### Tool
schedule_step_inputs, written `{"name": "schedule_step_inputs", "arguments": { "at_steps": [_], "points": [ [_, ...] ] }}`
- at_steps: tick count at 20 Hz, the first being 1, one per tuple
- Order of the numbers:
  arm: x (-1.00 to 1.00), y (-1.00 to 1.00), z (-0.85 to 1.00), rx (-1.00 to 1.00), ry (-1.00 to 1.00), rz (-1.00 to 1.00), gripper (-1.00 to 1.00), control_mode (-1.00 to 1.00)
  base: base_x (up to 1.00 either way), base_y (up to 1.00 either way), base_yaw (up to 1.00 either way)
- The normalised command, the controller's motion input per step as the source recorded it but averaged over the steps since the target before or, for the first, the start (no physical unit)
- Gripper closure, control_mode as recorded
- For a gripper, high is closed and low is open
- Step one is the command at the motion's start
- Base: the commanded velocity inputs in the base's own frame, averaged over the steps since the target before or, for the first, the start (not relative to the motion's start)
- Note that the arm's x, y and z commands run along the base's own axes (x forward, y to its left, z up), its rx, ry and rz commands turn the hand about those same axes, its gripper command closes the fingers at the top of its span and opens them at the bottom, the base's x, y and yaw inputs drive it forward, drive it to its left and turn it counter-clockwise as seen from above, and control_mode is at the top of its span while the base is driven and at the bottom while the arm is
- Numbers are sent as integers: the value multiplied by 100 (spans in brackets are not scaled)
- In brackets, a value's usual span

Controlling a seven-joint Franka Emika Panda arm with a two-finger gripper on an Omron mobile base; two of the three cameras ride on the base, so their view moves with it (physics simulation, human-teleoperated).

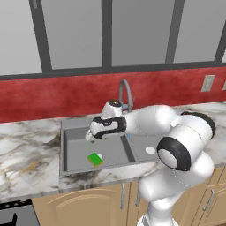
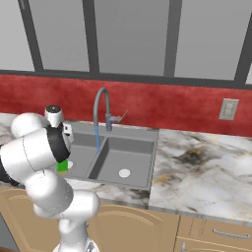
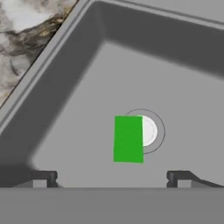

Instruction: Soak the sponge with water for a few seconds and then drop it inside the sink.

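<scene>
One small flat green rectangular sponge [image 3: 128, 139] lies on the floor of the left basin of the grey double-basin sink [image 1: 66, 148], partly covering the round pale drain [image 3: 148, 131]. In the hand view it rests between and beyond the two dark fingertips [image 3: 43, 178], apart from both, with bare basin floor all round it. The gripper [image 3: 113, 179] hangs above that basin with its fingers spread wide, one tip at each side of the view; it holds nothing and touches nothing. In the left base view the sponge sits toward the front of the basin, below the white arm's hand [image 1: 103, 128]. A thin light-blue stream of water [image 2: 97, 139] falls from the arched grey faucet [image 2: 101, 106] near the sink's central divider. Marbled stone counter [image 2: 197, 162] surrounds the sink, backed by a red wall strip [image 2: 162, 106].
</scene>
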Motion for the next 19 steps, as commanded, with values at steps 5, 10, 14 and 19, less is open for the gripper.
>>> {"name": "schedule_step_inputs", "arguments": {
  "at_steps": [5, 10, 14, 19],
  "points": [
    [-11, 0, 72, 0, 7, 8, -100, -100, 0, 0, 0],
    [-35, 0, 48, 0, 6, 8, -100, -100, 0, 0, 0],
    [-52, 0, 27, 0, 1, 7, -100, -100, 0, 0, 0],
    [-58, 0, 19, 0, 0, 7, -100, -100, 0, 0, 0]
  ]
}}
